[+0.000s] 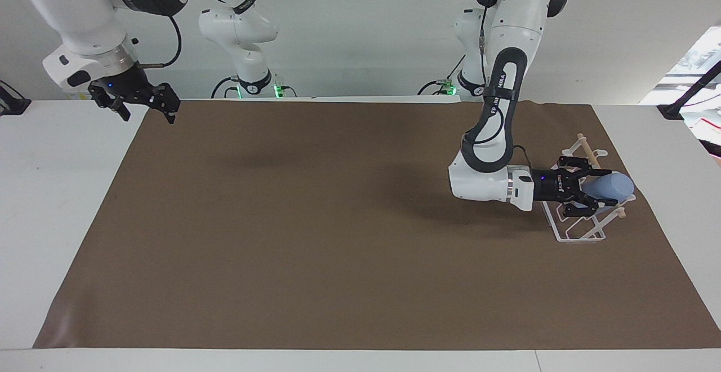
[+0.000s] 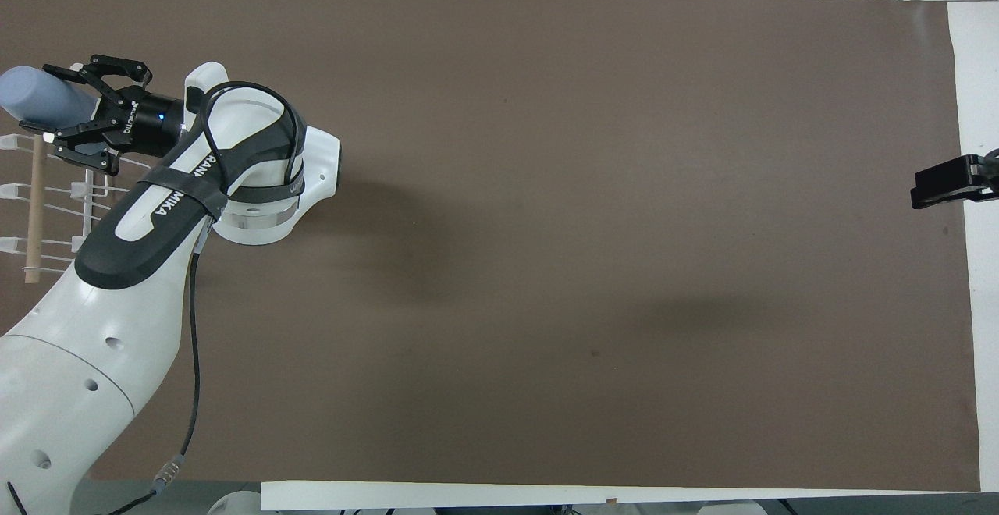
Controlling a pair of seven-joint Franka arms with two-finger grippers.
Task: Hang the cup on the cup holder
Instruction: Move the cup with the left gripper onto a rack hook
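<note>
Right now our left gripper (image 1: 592, 193) is clamped on the cup (image 1: 609, 187), held sideways over the cup holder (image 1: 580, 231). If we miss a prong, the cup slides off or shoves the rack. Right gripper (image 1: 147, 105) waits, spread wide.

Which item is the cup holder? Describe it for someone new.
Start at the brown mat and go to the left arm's end. There the left end effector, shut on the blue cup, is over the cup holder: the only white wire rack, with looped prongs and a wooden rod.
</note>
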